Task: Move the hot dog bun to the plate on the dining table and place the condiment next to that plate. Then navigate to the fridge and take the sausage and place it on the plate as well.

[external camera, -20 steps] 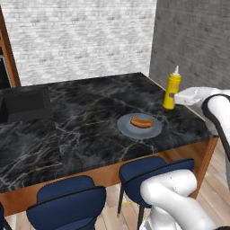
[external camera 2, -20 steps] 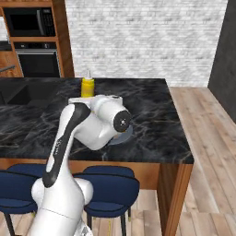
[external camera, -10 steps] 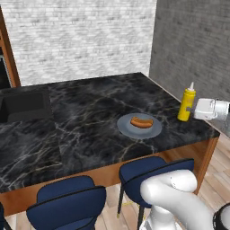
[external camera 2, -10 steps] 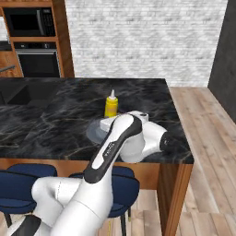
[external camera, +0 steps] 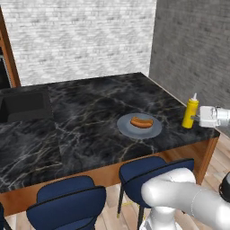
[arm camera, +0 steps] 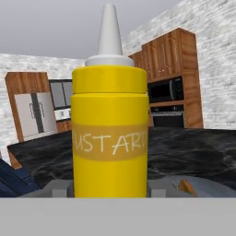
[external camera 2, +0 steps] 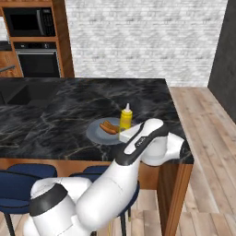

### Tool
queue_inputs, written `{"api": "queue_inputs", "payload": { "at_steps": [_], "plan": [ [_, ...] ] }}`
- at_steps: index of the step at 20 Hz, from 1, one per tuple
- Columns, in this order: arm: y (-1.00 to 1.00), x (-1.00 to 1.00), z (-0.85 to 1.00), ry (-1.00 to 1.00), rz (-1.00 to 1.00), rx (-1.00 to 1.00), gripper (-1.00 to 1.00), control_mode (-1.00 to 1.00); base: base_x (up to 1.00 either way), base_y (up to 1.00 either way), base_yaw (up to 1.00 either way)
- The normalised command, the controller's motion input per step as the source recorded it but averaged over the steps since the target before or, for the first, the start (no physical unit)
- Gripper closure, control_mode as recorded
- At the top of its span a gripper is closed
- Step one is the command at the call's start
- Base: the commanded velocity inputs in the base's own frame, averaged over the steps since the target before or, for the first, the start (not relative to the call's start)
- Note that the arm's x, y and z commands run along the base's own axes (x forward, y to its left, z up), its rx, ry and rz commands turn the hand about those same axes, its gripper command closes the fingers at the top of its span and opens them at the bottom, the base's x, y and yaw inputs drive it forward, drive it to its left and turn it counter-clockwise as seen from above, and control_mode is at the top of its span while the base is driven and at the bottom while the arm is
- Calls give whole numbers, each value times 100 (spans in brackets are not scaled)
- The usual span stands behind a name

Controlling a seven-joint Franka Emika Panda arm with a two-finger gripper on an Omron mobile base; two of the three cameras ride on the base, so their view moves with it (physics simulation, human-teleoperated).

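The fingertips are mostly hidden behind the condiment (arm camera: 110,138), and its base is cut off in the hand view. The gripper (external camera: 196,117) is clamped on the upright bottle, near the dining table (external camera: 90,117)'s right edge, just right of the plate (external camera: 139,128) with the hot dog bun (external camera: 141,121). Its label reads "MUSTARD", the first and last letters partly wrapped out of sight.

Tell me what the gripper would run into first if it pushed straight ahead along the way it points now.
The gripper already has the mustard bottle upright between its fingers, so that comes first. Beyond the bottle lies the grey-blue plate with the bun, probably next in line, though depth is hard to judge.
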Motion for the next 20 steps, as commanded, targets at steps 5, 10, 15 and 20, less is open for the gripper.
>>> {"api": "queue_inputs", "payload": {
  "at_steps": [5, 10, 15, 20],
  "plan": [
    [0, 53, -47, 0, -1, -2, 100, -100, 0, 0, 0],
    [0, 43, -43, 0, -4, -9, 100, -100, 0, 0, 0],
    [0, 48, -36, 0, -7, -12, 100, -100, 0, 0, 0],
    [-6, 60, -32, 0, -1, -1, 100, -100, 0, 0, 0]
  ]
}}
